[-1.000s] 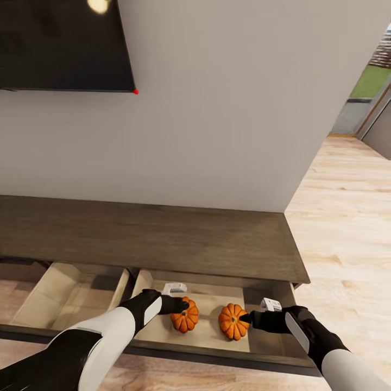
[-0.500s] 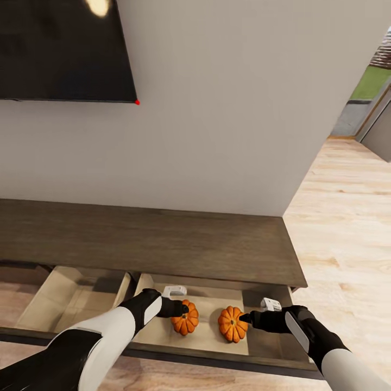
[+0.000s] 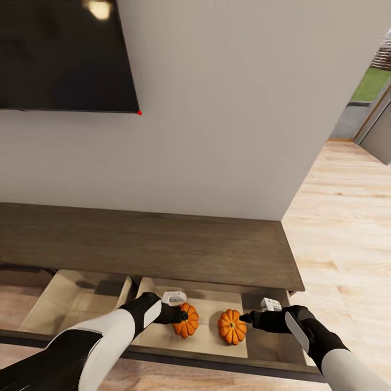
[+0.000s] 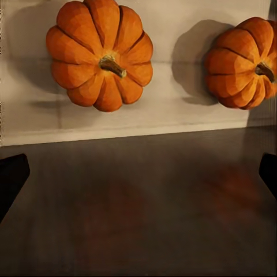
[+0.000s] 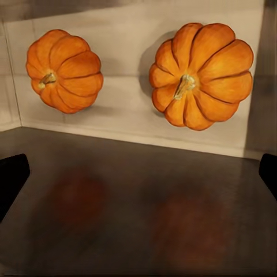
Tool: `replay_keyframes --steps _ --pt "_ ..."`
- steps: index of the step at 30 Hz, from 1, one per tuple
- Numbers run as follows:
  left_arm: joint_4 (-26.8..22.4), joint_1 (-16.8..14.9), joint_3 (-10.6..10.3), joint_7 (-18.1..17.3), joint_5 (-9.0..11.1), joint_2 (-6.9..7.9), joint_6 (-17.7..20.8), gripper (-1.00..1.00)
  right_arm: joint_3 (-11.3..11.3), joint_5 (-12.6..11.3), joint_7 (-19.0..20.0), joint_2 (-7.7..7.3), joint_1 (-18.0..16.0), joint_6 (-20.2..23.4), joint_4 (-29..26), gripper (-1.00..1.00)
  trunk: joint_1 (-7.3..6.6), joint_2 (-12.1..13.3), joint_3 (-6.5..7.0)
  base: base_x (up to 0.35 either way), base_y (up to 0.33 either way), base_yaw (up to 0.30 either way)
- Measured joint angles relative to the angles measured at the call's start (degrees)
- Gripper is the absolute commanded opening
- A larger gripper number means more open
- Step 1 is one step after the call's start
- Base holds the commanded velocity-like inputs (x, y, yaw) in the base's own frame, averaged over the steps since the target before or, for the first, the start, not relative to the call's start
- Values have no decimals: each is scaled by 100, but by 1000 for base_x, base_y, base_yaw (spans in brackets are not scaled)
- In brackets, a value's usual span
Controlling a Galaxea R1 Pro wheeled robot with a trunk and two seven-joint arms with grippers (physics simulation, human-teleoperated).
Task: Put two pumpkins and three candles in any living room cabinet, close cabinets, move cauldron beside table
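Note:
Two orange pumpkins lie side by side on the pale floor of an open drawer [image 3: 260, 347] of the long dark brown cabinet [image 3: 152, 244]. The left pumpkin [image 3: 187, 321] [image 4: 99, 55] [image 5: 63, 70] sits just beyond my left gripper [image 3: 182, 314] [image 4: 138, 176]. The right pumpkin [image 3: 232, 327] [image 4: 245, 62] [image 5: 201, 75] sits just left of my right gripper [image 3: 244, 317] [image 5: 138, 173]. Both grippers are open, their dark fingertips [image 4: 11, 179] [image 5: 268, 173] wide apart with nothing between them, over the drawer's glossy dark front. Candles, cauldron and table are out of view.
A second drawer [image 3: 70, 296] to the left also stands open. A black wall TV [image 3: 60, 54] hangs above the cabinet. Light wood plank floor [image 3: 347, 228] runs past the wall's corner to the right, toward a doorway.
The whole head view has shifted, with the TV and cabinet lower in the picture, so the camera moved. Both grippers stay open by the pumpkins, which lie where they were.

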Motion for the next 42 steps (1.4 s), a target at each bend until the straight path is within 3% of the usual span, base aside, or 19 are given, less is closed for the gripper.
replay_keyframes --steps 5,42 --pt "3 0 6 -2 1 0 -12 100 0 -2 -5 5 0 -5 0 100 -110 201 132 0 0 7" --pt "-14 52 11 -36 1 0 -168 100 2 -9 -14 15 1 -23 0 100 -110 202 406 0 0 0"
